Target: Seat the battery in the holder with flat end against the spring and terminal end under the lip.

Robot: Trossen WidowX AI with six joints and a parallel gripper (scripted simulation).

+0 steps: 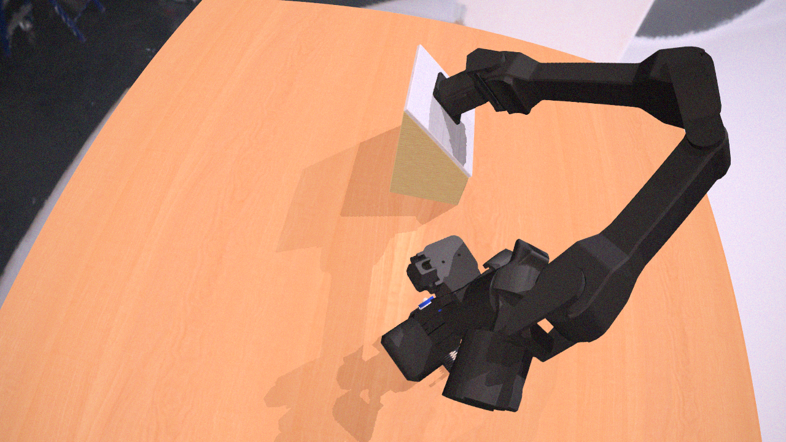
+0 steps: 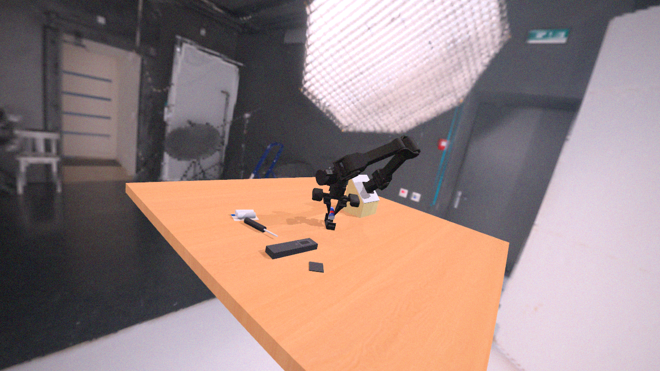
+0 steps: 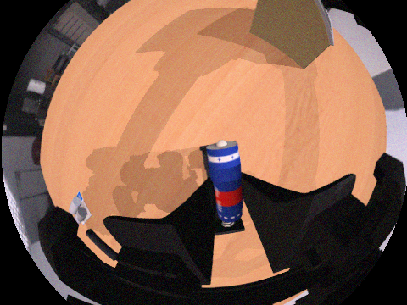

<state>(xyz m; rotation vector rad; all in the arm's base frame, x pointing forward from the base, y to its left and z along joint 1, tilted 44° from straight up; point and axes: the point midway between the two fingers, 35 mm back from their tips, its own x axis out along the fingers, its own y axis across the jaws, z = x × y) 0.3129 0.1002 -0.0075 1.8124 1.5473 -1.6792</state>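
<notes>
My gripper (image 2: 331, 207) (image 3: 225, 180) is shut on the battery, one finger on each side. The battery (image 1: 425, 302) (image 2: 331, 213) (image 3: 227, 174) is blue with a red band and a white ring. Its terminal end is tilted up toward the wrist camera; its flat end is by the spring (image 1: 451, 356) (image 3: 228, 224). The black holder (image 2: 330, 225) (image 3: 233, 229) stands on the table under the battery. In the top view the gripper hides most of it. The terminal end appears raised above the holder. The lip is mostly hidden, and I cannot tell whether battery and spring touch.
A wooden block (image 1: 428, 164) (image 2: 362, 208) (image 3: 290, 34) with a white sloping face carries the arm's base. A black screwdriver (image 2: 254, 225) (image 3: 102, 245), a white roll (image 2: 245, 213), a dark oblong box (image 2: 291, 249) and a small dark square (image 2: 316, 267) lie on the table.
</notes>
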